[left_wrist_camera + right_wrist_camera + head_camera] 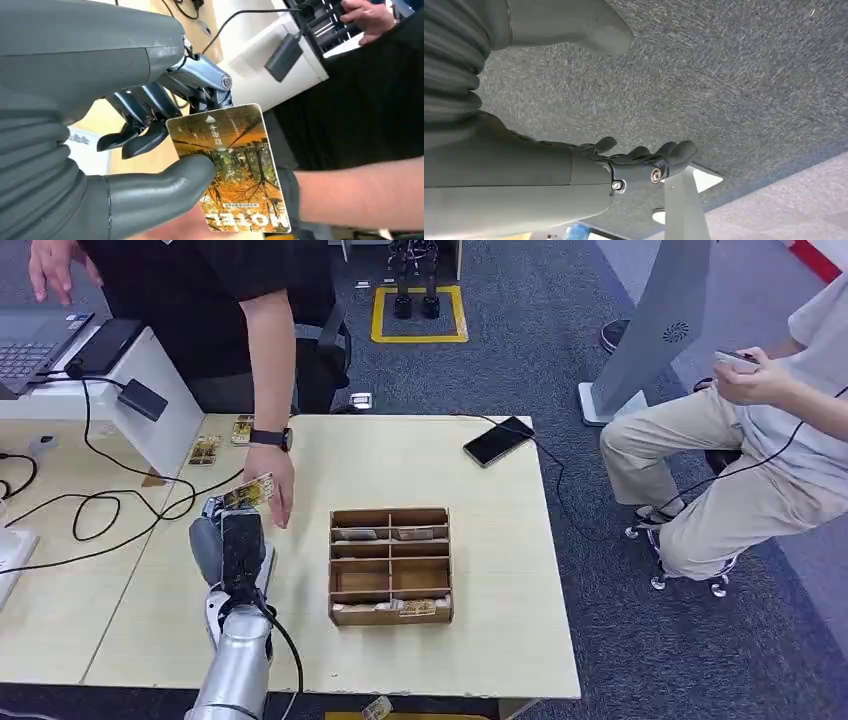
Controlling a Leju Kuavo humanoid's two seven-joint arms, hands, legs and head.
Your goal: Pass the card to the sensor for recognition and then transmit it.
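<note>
Left hand over desk, thumb and fingers pinched card. Card raised above desk, touching person's hand. Wooden tray just beside. Phone at far edge. Right hand hung above carpet, fingers apart, nothing held.

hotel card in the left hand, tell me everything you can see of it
The hotel card is a glossy rectangular card with rounded corners, printed with orange autumn trees, a small white arrow, and "HOTEL" in white along one end. The left hand pinches it between thumb and fingers above the table; a person's hand reaches its far edge.
</note>
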